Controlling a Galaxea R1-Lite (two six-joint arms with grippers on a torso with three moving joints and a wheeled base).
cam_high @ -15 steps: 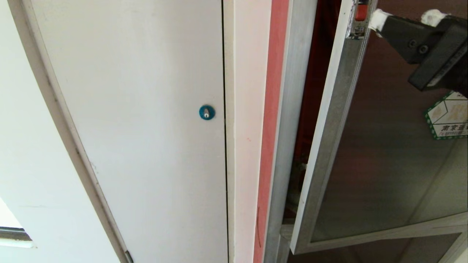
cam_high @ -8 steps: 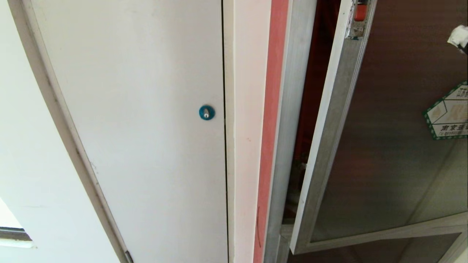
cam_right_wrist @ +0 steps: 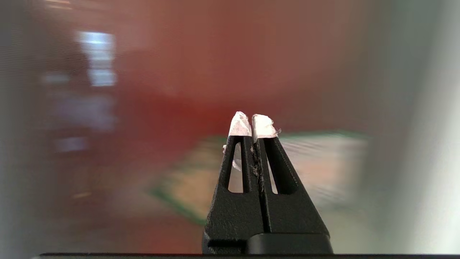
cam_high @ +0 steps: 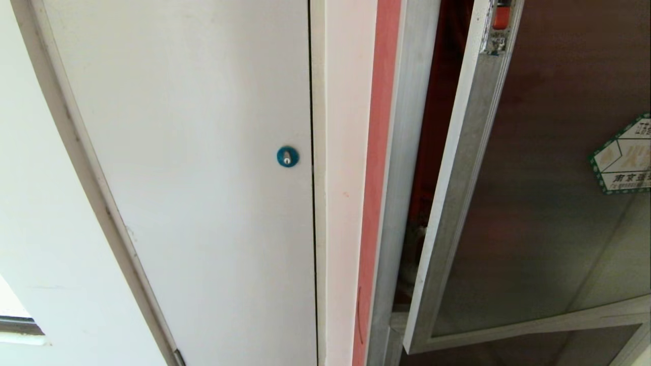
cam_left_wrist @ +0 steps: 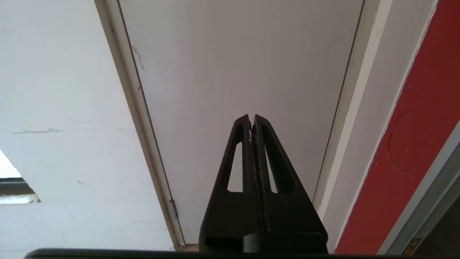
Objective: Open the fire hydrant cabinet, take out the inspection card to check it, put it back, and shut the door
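1 door (cam_high: 539,213) is seen ajar on 1 fire hydrant cabinet (cam_high: 407,152), beside 1 white door (cam_high: 203,152). Both the right gripper (cam_right_wrist: 250,126) and left gripper (cam_left_wrist: 250,120) are pressed closed, empty.

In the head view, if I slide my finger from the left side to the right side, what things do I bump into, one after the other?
White wall → white door → blue lock → red strip → silver cabinet frame → open glass door → green-edged sticker.
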